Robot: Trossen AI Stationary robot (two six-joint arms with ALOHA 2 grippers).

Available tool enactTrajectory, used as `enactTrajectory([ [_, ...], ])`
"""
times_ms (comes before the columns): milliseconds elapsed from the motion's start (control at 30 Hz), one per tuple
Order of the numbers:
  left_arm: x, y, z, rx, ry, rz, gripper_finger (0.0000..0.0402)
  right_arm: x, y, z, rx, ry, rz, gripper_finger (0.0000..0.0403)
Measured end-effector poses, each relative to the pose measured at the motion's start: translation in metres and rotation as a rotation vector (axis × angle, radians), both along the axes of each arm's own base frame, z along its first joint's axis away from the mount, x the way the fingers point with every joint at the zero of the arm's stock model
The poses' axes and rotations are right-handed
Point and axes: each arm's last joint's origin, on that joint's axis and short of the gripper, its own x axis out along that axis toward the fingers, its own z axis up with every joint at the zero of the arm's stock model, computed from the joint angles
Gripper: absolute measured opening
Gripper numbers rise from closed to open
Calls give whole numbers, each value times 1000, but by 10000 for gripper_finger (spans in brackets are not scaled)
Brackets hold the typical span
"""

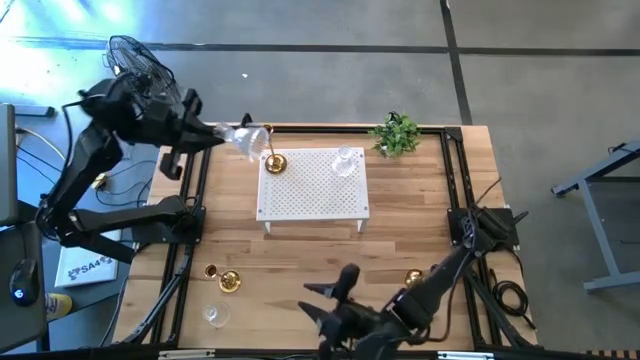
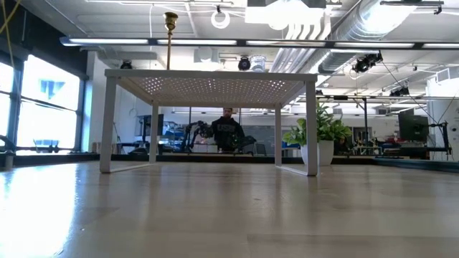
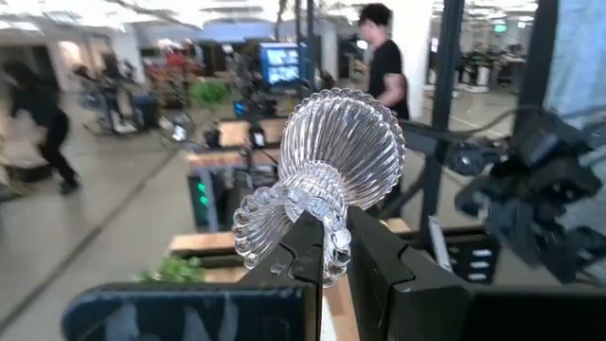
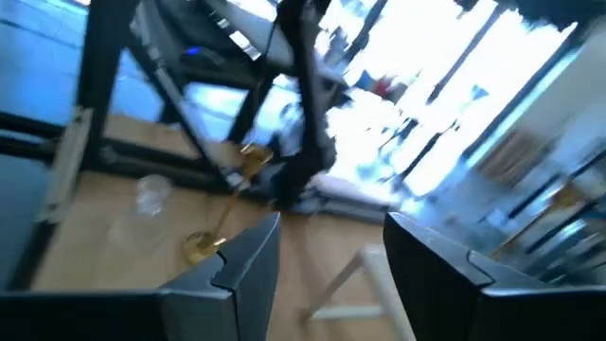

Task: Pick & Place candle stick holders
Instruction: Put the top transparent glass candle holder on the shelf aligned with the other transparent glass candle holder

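On the left we see the left gripper (image 1: 228, 135) closed on a clear ribbed glass candle stick holder (image 1: 250, 139), held in the air just off the white perforated stand's (image 1: 313, 205) far left corner, its long axis lying sideways toward the stand. A gold brass candle stick holder (image 1: 274, 161) stands on that corner, so we judge the glass one needs a spot beside it. The right gripper (image 1: 330, 300) waits open at the tabletop's (image 1: 300, 255) near edge, empty.

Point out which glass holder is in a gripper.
The glass holder pinched in the left gripper, off the stand's far-left corner. The other two rest free.
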Motion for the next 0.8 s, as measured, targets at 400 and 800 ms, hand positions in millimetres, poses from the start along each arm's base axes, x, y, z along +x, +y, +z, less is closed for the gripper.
enactTrajectory([
  [400,41,8,-12,-20,100,-121,18,-19,16,43,23,-235,-200,181],
  [800,83,-10,-49,141,445,-7,18,-48,4,84,133,-271,-374,181],
])
